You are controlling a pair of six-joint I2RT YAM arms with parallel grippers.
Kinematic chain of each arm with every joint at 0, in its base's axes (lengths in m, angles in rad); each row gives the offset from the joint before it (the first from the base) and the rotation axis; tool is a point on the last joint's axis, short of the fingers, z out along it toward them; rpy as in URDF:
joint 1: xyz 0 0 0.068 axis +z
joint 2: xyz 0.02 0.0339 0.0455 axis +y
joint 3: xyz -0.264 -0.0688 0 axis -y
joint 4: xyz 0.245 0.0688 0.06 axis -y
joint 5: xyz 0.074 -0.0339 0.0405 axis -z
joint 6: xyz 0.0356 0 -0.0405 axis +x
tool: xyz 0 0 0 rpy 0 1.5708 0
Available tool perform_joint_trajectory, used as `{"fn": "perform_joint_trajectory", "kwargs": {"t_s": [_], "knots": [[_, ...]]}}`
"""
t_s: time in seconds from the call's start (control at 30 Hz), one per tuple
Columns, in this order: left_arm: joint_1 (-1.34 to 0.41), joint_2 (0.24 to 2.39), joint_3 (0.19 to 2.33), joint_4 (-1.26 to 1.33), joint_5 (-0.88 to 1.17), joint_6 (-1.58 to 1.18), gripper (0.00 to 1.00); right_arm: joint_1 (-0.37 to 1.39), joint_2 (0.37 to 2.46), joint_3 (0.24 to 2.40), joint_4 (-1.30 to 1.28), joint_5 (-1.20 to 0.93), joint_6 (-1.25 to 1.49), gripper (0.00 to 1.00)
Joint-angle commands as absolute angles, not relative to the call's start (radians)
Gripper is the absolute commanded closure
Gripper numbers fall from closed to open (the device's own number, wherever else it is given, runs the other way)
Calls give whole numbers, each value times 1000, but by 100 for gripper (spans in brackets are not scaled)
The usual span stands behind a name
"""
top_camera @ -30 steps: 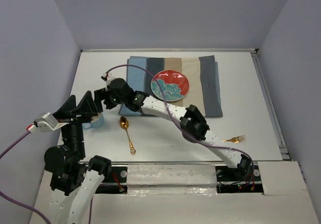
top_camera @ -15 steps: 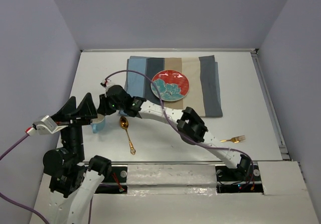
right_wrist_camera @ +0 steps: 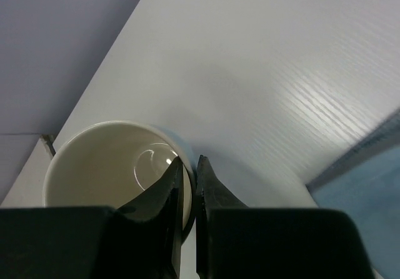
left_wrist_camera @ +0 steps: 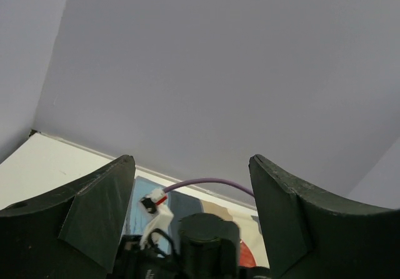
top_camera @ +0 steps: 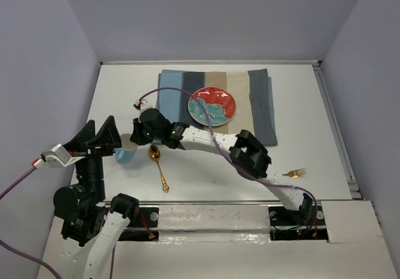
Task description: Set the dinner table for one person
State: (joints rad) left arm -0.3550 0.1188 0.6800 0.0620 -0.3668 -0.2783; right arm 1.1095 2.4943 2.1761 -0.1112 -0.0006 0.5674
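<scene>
A light blue cup (top_camera: 127, 154) with a cream inside (right_wrist_camera: 106, 166) stands on the white dinner table (top_camera: 119, 85), left of the striped mat. My right gripper (right_wrist_camera: 189, 161) is shut on the cup's rim, one finger inside and one outside; in the top view it (top_camera: 135, 142) reaches in from the right. My left gripper (left_wrist_camera: 190, 160) hangs open above the table just left of the cup (top_camera: 99, 139), holding nothing. A red and teal plate (top_camera: 212, 106) sits on the mat (top_camera: 262, 107). A gold spoon (top_camera: 158, 166) lies right of the cup, and a gold fork (top_camera: 292, 173) at the near right.
The right arm's purple cable (top_camera: 181, 94) arcs over the mat's left part. The table's near edge rail (top_camera: 206, 201) runs in front of the spoon and fork. Grey walls close the table on three sides.
My right gripper moved a little right and nearer over the cup and closed on its rim. The left arm has barely shifted.
</scene>
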Motion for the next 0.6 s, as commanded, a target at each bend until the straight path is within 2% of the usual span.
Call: {"fn": "perform_joint_trajectory", "kwargs": {"t_s": [0.0, 0.1, 0.17, 0.2, 0.27, 0.37, 0.4, 0.57], "knots": [[-371, 109, 676, 98, -359, -272, 15, 1007, 2189, 1964, 144, 83, 549, 100], [-387, 112, 670, 98, -319, -279, 15, 855, 1967, 1742, 163, 130, 497, 100], [-405, 114, 666, 107, -295, -281, 9, 757, 1901, 1621, 157, 135, 482, 100], [-411, 115, 666, 109, -279, -281, 5, 659, 1860, 1597, 144, 146, 450, 100], [-425, 114, 666, 109, -278, -278, 4, 524, 1841, 1580, 77, 166, 384, 100], [-439, 115, 666, 107, -273, -278, 3, 361, 1862, 1641, -7, 193, 304, 100], [-440, 117, 666, 107, -272, -279, 3, 360, 1877, 1670, -46, 190, 293, 100], [-453, 129, 666, 106, -267, -284, 1, 174, 2049, 1893, -184, 153, 250, 100]]}}
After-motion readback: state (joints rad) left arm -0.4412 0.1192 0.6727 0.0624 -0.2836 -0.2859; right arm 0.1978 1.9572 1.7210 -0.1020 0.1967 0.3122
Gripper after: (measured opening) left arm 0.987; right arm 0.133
